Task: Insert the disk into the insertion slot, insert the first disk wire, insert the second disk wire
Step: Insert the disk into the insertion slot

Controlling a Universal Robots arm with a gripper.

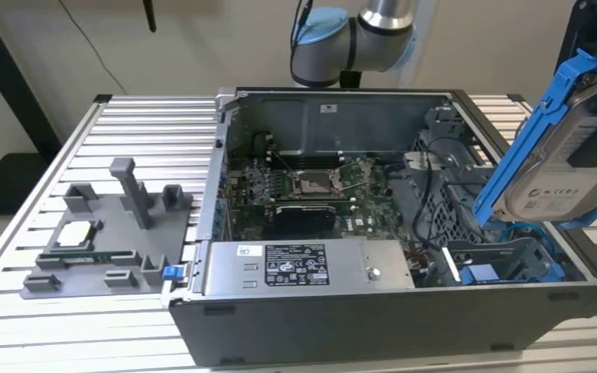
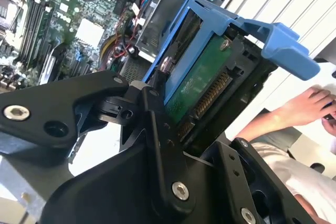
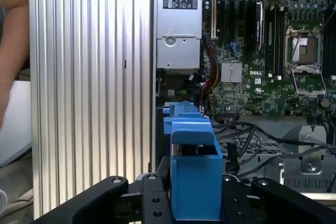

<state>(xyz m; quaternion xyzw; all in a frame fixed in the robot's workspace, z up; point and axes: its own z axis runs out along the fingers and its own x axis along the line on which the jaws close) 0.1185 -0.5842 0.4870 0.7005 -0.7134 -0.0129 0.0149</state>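
While I hold the disk (image 2: 199,87), the gripper (image 3: 195,198) sits closed narrow across it, pinching the blue carrier between both fingers, as both wrist views show. Seen from the exterior view, the disk hangs clear above the case (image 1: 382,318) at that view's right end, tilted, with its long axis running from 1 o'clock to 7 o'clock. The slot (image 1: 497,252) lies beyond, roughly at 7 o'clock from the disk, apart from it and, I judge, unfilled.
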